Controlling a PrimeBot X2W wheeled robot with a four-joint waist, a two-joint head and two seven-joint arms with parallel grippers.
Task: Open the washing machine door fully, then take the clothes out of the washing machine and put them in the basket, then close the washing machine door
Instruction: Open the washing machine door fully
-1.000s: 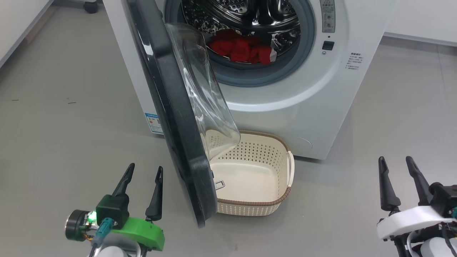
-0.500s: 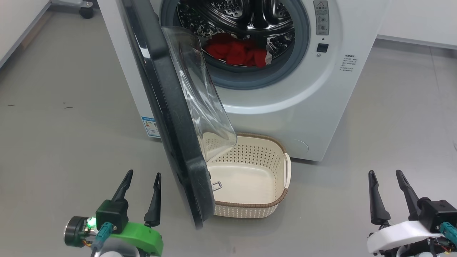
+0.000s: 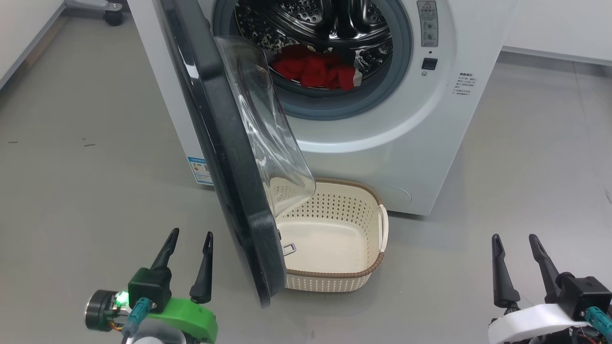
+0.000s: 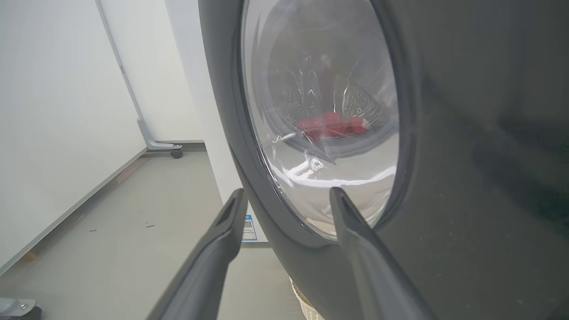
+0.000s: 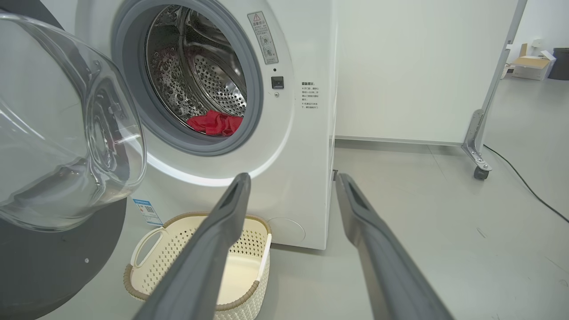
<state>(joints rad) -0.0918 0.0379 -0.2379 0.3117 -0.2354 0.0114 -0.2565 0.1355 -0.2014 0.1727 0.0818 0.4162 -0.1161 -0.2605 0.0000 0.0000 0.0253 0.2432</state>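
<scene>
Clothes (image 3: 313, 71) lie bunched low inside the washing machine (image 3: 382, 143): probably soft, light and limp, best pinched at a raised fold. Left claw (image 3: 191, 232) and right claw (image 3: 514, 237) stand spread, empty.

The grey floor (image 3: 71, 181) is smooth, with a few tiny dark bits (image 3: 88, 144) on it. A white wall panel (image 5: 409, 66) stands on a metal leg (image 5: 478, 129) with a small black wheel (image 5: 480, 172). A black cable (image 5: 529, 186) runs along the floor near that wheel. Far back sit a brown box (image 5: 531, 69) and a dark bin (image 5: 561, 64). Another white panel (image 4: 53, 111) has a little wheel (image 4: 176, 153) too.
</scene>
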